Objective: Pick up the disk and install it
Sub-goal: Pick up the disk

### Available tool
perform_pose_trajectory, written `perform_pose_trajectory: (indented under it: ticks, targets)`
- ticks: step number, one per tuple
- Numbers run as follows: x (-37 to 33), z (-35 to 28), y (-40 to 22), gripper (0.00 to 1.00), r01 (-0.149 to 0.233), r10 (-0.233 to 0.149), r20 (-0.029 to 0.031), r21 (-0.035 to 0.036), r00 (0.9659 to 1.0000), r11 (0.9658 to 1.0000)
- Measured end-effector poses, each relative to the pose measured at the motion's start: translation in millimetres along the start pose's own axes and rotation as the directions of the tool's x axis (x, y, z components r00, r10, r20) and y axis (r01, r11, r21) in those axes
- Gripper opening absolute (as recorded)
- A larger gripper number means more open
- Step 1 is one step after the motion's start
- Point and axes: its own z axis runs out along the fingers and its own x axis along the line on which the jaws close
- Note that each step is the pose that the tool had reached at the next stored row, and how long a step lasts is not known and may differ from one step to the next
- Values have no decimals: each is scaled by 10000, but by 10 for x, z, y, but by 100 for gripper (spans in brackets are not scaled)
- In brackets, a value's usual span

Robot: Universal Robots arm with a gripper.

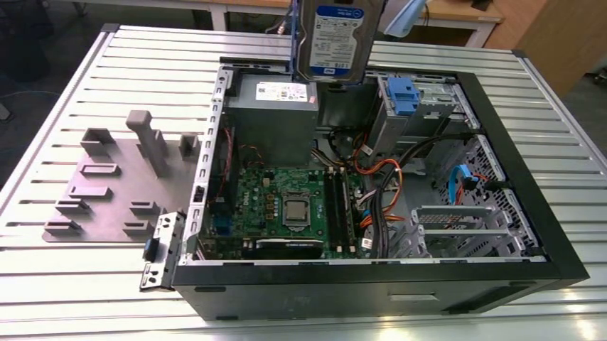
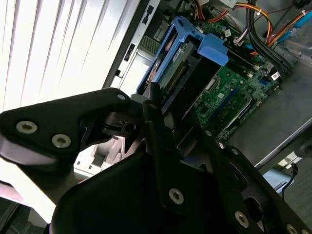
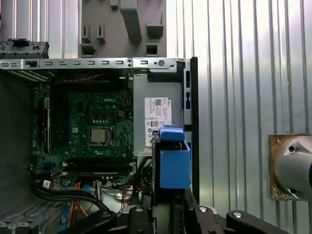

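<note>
Disk gripped above the open computer case

The end effector (image 3: 170, 212) is closed on the disk (image 1: 334, 39), its black fingers (image 2: 146, 105) clamping one end of the blue carrier. In the exterior view the disk hangs upright with its white-and-blue label facing the camera, over the far end of the computer case (image 1: 531, 177). There it sits between the grey metal box with the white sticker (image 1: 275, 114) and the ridged blue latch (image 1: 403, 96). The motherboard (image 1: 284, 206) lies exposed on the case floor. On the slatted tabletop (image 1: 76, 92), a grey fixture plate (image 1: 114, 185) sits beside the case, on the exterior view's left.
</note>
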Motion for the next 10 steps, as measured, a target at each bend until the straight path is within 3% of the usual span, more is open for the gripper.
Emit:
perform_pose_trajectory:
  ticks: [5,10]
  targets:
    - [9,17,-49,35,7,-7,-4,-2,10000,10000]
    - [104,23,-56,35,11,-11,-1,-1,10000,10000]
